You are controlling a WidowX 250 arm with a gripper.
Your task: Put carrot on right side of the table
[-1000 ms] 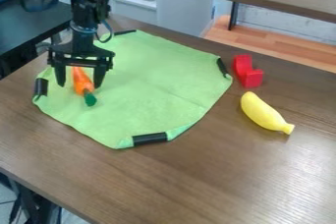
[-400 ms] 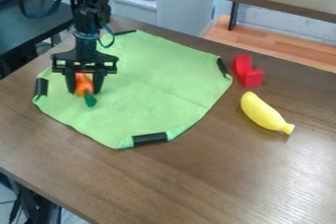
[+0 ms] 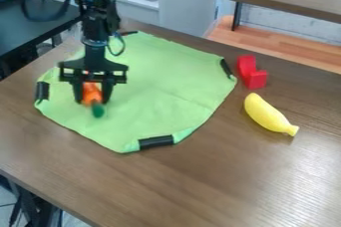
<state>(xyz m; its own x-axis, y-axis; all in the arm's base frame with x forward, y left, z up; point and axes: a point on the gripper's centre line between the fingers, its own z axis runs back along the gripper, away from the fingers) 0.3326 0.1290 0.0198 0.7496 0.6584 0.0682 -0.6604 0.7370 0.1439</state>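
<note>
Black two-finger gripper (image 3: 92,101) closed on the toy carrot (image 3: 91,91), at the 9 o'clock side of the green cloth (image 3: 160,84).
Relative to the earlier frames, the fingers stand closer together than at first, flanking the orange body; gripper and carrot have since shifted slightly toward 4 o'clock, the green top (image 3: 98,110) pointing between 5 and 6 o'clock. The cloth's near black strip (image 3: 156,142) also lies slightly toward 4 o'clock; the toy banana (image 3: 267,114) is unmoved.

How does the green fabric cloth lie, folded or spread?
Spread: the green cloth lies open on the brown wooden table, black strips apart around its edge.
</note>
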